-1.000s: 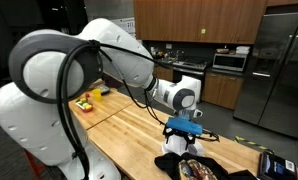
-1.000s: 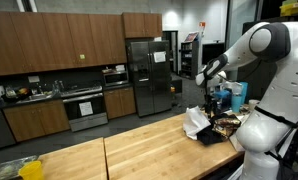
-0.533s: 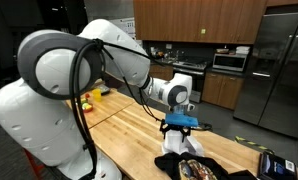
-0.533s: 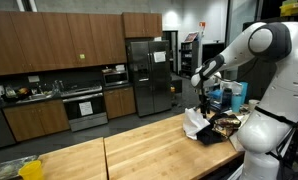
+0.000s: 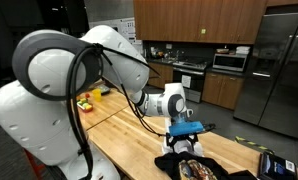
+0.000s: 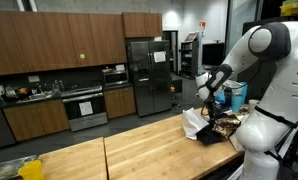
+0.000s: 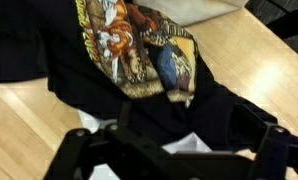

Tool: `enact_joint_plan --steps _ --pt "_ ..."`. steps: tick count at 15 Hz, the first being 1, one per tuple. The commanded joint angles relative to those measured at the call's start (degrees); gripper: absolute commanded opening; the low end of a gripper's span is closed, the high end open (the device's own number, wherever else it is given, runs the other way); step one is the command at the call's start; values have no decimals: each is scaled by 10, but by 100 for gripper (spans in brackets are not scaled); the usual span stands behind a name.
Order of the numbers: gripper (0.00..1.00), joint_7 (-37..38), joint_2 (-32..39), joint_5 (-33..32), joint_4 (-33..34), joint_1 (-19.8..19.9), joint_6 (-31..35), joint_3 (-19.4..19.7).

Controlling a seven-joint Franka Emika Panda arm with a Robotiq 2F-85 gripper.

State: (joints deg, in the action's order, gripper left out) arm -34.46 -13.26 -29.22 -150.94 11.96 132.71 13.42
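Claw: I read the gripper (image 7: 174,142) as spread full wide, nothing betw. the jaws. Wrist view shows a finger (image 7: 77,158) low at either side with cloth in the gap, none of it pinched.
Claw position: hangs pointing down over the shirt (image 5: 195,168), at the table end nearest the arm base in an exterior view. Contact w/ the cloth: can't confirm from any view.
Arm: bent over the table (image 5: 119,125), wrist turned down; blue block sits just above the gripper (image 5: 185,142).
Shirt: black, crumpled, lying on the table direct under the gripper (image 6: 211,104). Seen in both exterior views; a dark heap at the table's end near the arm base.
Print: colour graphic (image 7: 139,45), yellows and browns, facing up, creased; sits ahead of the claw in wrist view.
White cloth: pale fabric (image 6: 194,122) touching the shirt on its side twd. the open table. A pale patch (image 7: 204,8) also shows past the print in wrist view. Same item or not: can't tell.
Table: light wood planks, seam across the width (image 6: 104,160).
Other items: yellow object (image 5: 86,102) well apart from the shirt, twd. the opposite end; dark device (image 5: 274,163) near the shirt's other side.
Surroundings: steel fridge (image 6: 149,75), brown cabinets (image 6: 59,40) behind.
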Motion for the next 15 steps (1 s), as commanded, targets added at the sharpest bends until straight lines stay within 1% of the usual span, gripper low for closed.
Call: enact_joint_plan --steps 1,4,5,7,8,10,11,12,13,14,15 --pt "100 19 -18 -72 -46 51 44 33" --pt "100 34 -17 -120 -63 85 86 63" --pt "100 50 -20 -130 -69 94 110 70" --pt "100 87 -17 -172 -70 115 165 82" --pt "100 101 -15 -203 -70 124 188 84" --pt "100 100 -4 -266 -62 136 208 88" --pt "100 77 -3 -269 -64 131 212 96" --pt "100 95 -2 -266 -60 127 177 89" --pt "100 85 -3 -220 -61 113 145 91" --pt "100 46 4 -145 -58 97 110 101" --pt "100 23 5 -97 -57 90 93 107"
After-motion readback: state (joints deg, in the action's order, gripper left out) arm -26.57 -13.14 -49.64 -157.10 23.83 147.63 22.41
